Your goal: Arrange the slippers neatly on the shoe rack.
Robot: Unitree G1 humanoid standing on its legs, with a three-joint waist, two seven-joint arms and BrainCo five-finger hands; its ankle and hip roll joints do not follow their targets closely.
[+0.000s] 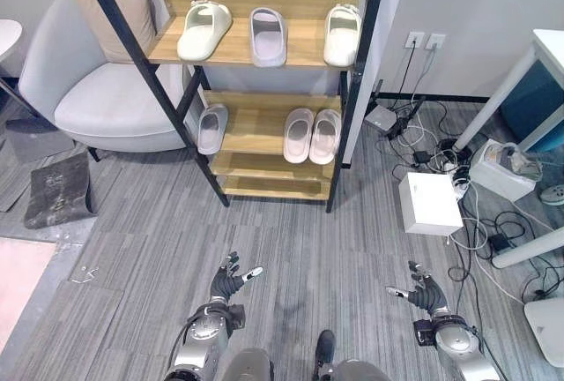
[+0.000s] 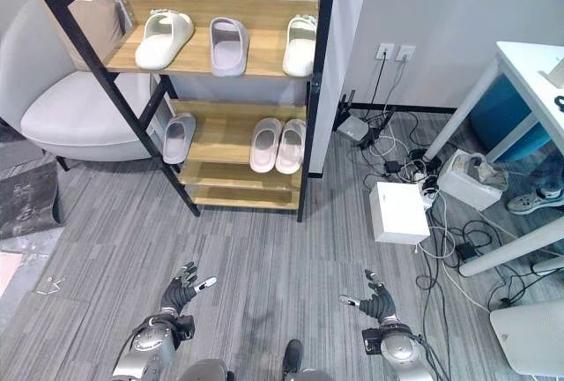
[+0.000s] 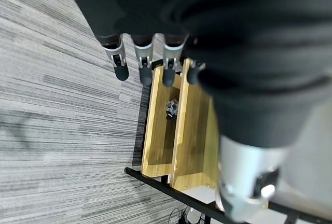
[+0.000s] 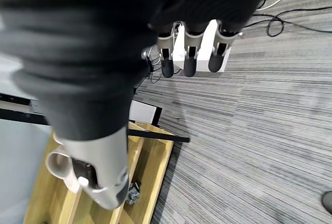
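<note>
Foam-soft slippers [image 1: 204, 30] on the shoe rack [image 1: 264, 125] look light; we'd pinch a strap, left robot hand [image 1: 231, 280] and right robot hand [image 1: 425, 293] spread empty.

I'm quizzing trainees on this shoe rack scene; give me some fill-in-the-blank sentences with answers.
The top shelf holds ___ slippers.
The grey slipper on the middle shelf lies at its ___ end.
Both the left hand and right hand hold ___.
The white box sits on the ___.

Answers: three; left; nothing; floor
</note>
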